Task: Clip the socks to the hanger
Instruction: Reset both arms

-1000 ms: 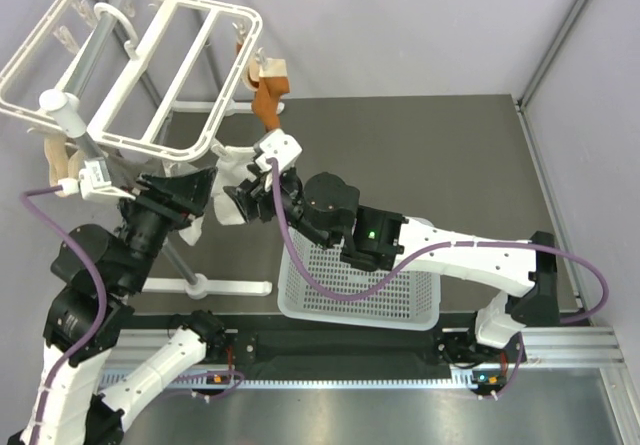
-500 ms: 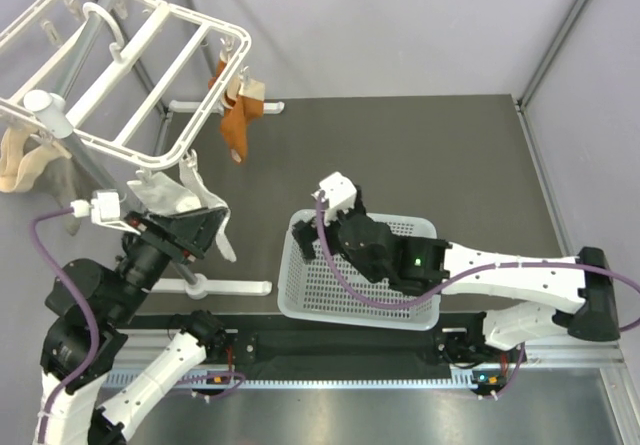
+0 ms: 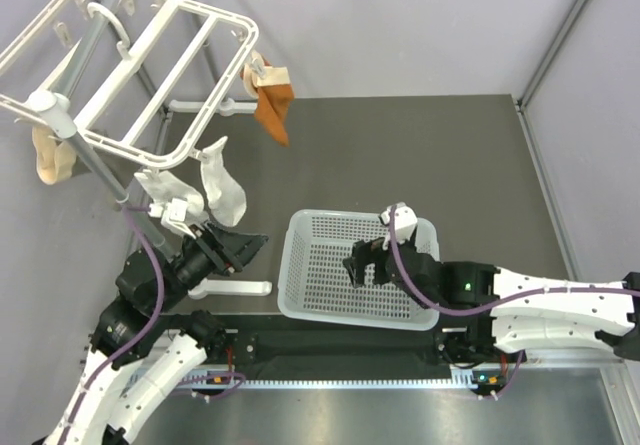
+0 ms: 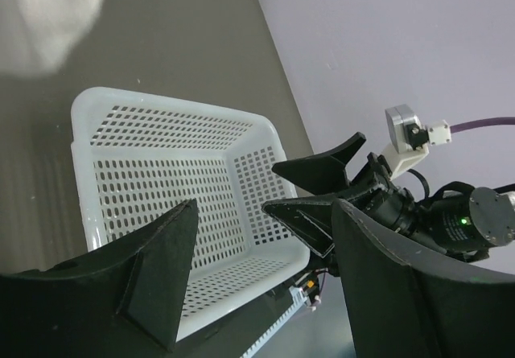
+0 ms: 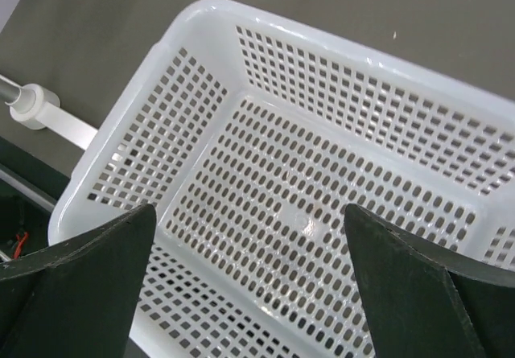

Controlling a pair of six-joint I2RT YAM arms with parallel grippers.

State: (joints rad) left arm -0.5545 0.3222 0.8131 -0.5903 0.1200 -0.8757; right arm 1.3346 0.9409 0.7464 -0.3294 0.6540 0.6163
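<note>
We see white shells (image 3: 570, 293) on black joints (image 3: 140, 280), purple cables (image 4: 483, 122), matte black wedge jaws, one green light (image 3: 467, 287).

Socks (image 3: 222, 185) hanging from hanger (image 3: 130, 147) at left, basket (image 3: 292, 265) to their right

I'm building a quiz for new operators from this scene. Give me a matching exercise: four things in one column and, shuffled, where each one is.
1. white socks
2. orange-brown sock
3. beige sock
4. right gripper

A. open, over the basket
B. hanging at the right corner of the hanger
C. hanging from the hanger's near edge
D. hanging at the hanger's left side

Pairs: 1-C, 2-B, 3-D, 4-A
</note>
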